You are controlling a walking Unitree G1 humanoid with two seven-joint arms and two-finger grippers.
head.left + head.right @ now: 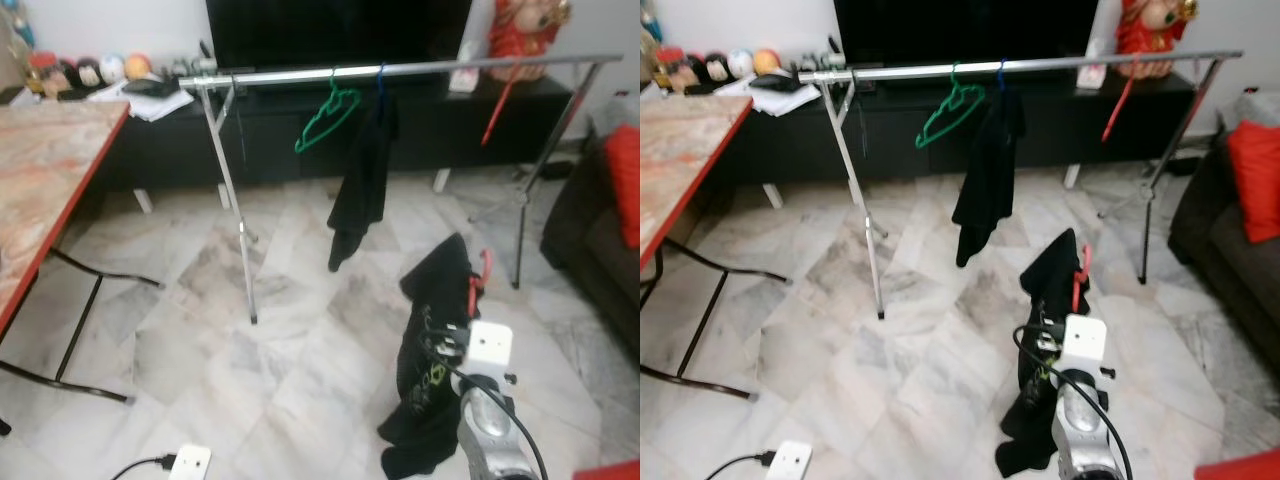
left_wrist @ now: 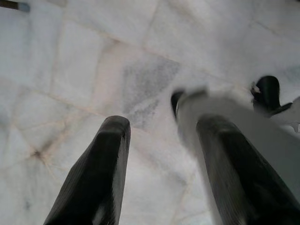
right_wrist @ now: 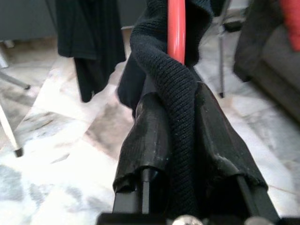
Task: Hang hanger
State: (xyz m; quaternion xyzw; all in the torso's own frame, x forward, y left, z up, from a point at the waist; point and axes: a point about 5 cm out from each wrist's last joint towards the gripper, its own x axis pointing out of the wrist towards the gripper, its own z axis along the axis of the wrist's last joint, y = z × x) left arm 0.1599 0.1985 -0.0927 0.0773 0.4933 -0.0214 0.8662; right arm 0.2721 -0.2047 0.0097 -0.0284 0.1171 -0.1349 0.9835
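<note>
Currently right end effector clamping one red hanger, left end effector open, one green hanger on rail

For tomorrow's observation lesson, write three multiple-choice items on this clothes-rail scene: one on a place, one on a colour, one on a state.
1. Where does the green hanger hang?
A. on the metal rail
B. on the table
C. on the sofa

2. What colour is the hanger held by the right claw?
A. blue
B. red
C. white

3. How are the left claw fingers?
A. shut on cloth
B. open, holding nothing
C. shut on a cable

Answers: 1 A, its hook sits over the rail. 2 B, a red hanger rises from the black garment it grips. 3 B, bare floor shows between them.
</note>
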